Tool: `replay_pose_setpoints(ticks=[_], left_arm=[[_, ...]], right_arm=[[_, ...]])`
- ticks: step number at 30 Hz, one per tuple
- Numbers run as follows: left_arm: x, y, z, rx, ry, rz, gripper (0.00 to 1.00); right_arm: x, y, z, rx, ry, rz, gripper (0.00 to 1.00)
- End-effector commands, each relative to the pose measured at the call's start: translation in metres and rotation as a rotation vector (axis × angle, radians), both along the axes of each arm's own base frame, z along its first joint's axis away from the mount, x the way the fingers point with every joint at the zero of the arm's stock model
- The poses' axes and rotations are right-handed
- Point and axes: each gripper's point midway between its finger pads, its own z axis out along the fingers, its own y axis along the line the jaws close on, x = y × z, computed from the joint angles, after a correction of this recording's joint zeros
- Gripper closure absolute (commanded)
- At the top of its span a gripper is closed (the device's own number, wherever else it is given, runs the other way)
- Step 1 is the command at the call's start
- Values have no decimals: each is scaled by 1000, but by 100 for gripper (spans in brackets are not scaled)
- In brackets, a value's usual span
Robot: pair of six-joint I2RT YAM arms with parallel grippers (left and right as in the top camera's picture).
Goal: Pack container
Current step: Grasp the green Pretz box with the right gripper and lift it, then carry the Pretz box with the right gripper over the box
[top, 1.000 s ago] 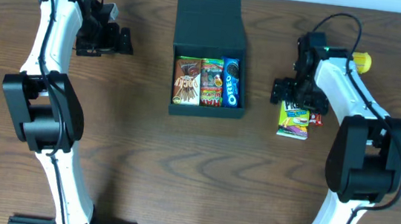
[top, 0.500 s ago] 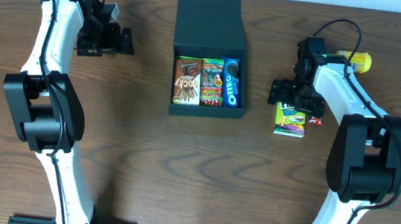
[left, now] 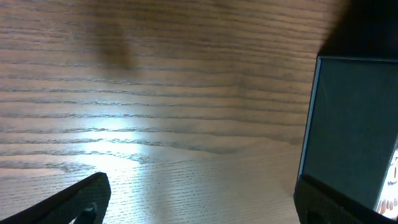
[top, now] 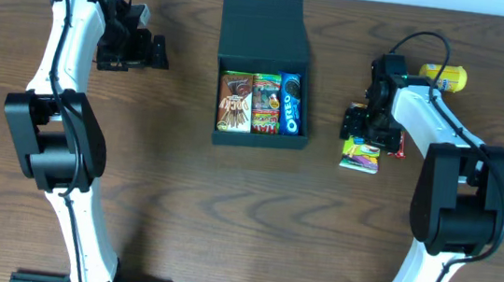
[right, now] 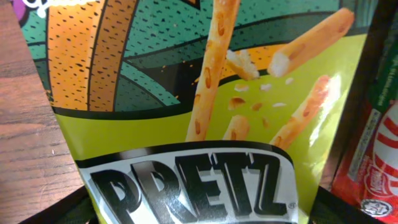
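While straddling the Pretz packet (top: 360, 153), right gripper (top: 366, 132) fingers apart.
Likely light, crinkly, slippery (best pinched across flat faces); bound for container (top: 259, 142).

left arm: reaches to the far left, wrist turned right | left gripper (top: 153, 52): fingers spread, empty, above the tabletop | right arm: bends in from the right | right gripper (top: 363, 126): lowered, fingers spread wide

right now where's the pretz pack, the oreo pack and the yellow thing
Pretz pack (right: 205, 149), right wrist view, its green front.
Oreo pack (top: 292, 105), overhead view, blue wrapper.
Yellow thing (top: 452, 78), overhead view, its top.
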Motion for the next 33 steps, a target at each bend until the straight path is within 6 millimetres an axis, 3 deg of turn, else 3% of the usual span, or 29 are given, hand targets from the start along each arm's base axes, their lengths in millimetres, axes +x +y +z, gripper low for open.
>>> replay_pose_setpoints(ticks=[1,7,10,14,17,20,23,29,33], left_arm=[[4,0,18,5,-49,-15,4],[4,-1,18,4,-47,-15,5],[4,-1,18,4,-46,-15,4],[3,-1,18,5,-45,-16,5],[3,1,17,15,-41,-14,4],[0,8,15,53,-26,-9,4],[-3,10,14,69,-12,-7,5],[-2,11,14,74,-17,-6,5],[-3,11,14,74,-14,-6,4]], right_arm=[[-1,-3,-1,0,1,-1,26],[1,-3,0,3,-4,-2,30],[10,0,11,17,-24,0,32],[35,11,41,38,-87,17,33],[60,35,81,49,-173,66,33],[73,78,114,84,-251,151,33],[73,128,130,159,-296,226,33],[53,213,138,238,-341,335,31],[43,257,137,289,-363,376,30]])
